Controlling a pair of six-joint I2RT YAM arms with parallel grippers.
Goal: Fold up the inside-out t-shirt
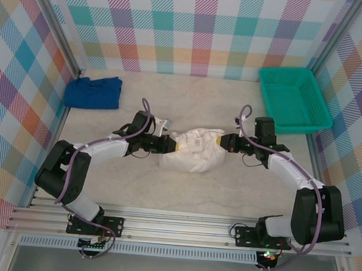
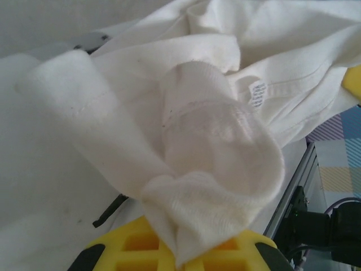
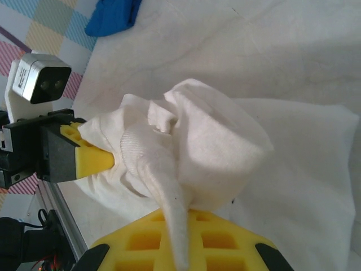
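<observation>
The left gripper (image 1: 172, 145) is clamping down on the t-shirt (image 1: 195, 151), its yellow fingers (image 2: 127, 251) pressing together on a ribbed band of white cloth that is bulging up out of them in the left wrist view. The right gripper (image 1: 220, 141) is facing it from the opposite side and is likewise gripping the t-shirt. In the right wrist view a twisted strip of cloth is running down between its own closed fingers (image 3: 225, 240). The two grippers are sitting near each other, with the crumpled upper part of the shirt bunching between them. The rest of the shirt is hanging in a rumpled bundle from the grippers over the middle of the table (image 1: 182, 196). A small printed label (image 2: 256, 94) is showing beside one seam. A blue cloth (image 1: 94, 92) is lying at the far left corner of the table, well apart from the shirt. A green basket (image 1: 299, 73) is sitting at the far right.
</observation>
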